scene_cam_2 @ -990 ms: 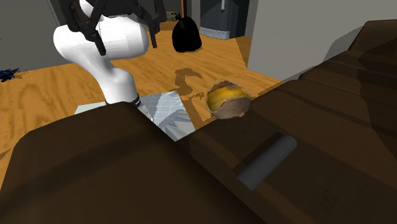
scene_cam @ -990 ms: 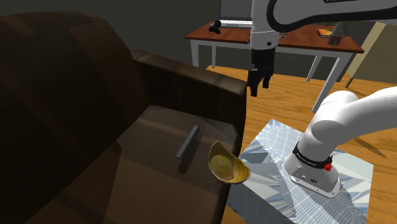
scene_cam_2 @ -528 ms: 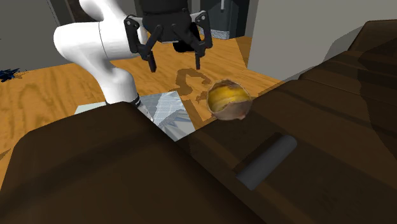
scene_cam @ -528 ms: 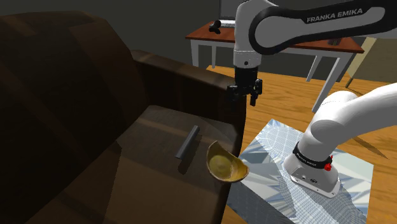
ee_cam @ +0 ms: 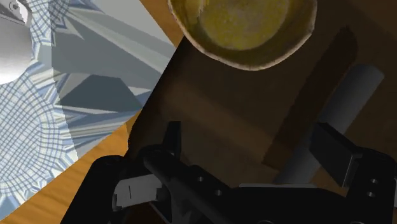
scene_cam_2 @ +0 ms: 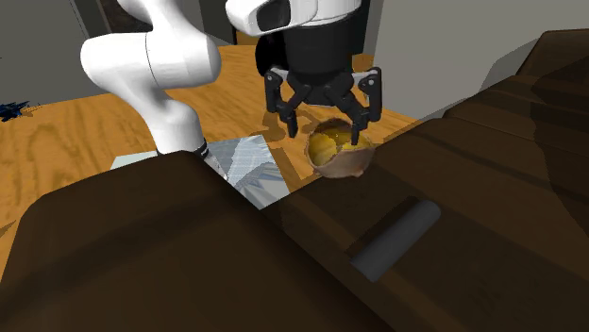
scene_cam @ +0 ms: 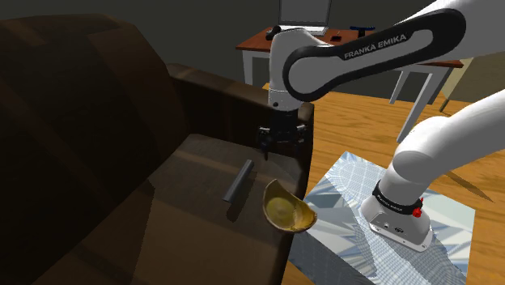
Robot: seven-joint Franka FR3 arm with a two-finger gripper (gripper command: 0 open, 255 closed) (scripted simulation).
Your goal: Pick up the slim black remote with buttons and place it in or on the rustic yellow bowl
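A slim dark grey remote (scene_cam: 238, 180) lies flat on the brown sofa seat, and it also lies on the seat as a grey bar (scene_cam_2: 396, 238) in the second exterior view. The bowl (scene_cam: 287, 209), yellow inside and brown outside, sits tilted at the seat's front edge, close to the remote's near end. My gripper (scene_cam_2: 326, 130) hangs open above the bare seat between the armrest and the bowl (scene_cam_2: 340, 153), holding nothing. In the wrist view the open gripper (ee_cam: 251, 146) is over bare seat; the bowl (ee_cam: 242, 28) lies ahead, and the remote (ee_cam: 337, 118) runs past the finger (ee_cam: 334, 149) on its side.
The sofa's armrest (scene_cam: 235, 101) rises right behind the gripper and its backrest (scene_cam: 73, 113) stands at the shoulder view's left. A patterned silver plate (scene_cam: 348, 194) under the robot base covers the wooden floor (scene_cam: 380, 121). A table (scene_cam: 348, 53) stands farther back.
The arm has swung down and toward the sofa, from above the floor to over the bare seat between the armrest and the bowl. The fingers stayed open. Remote and bowl have not moved.
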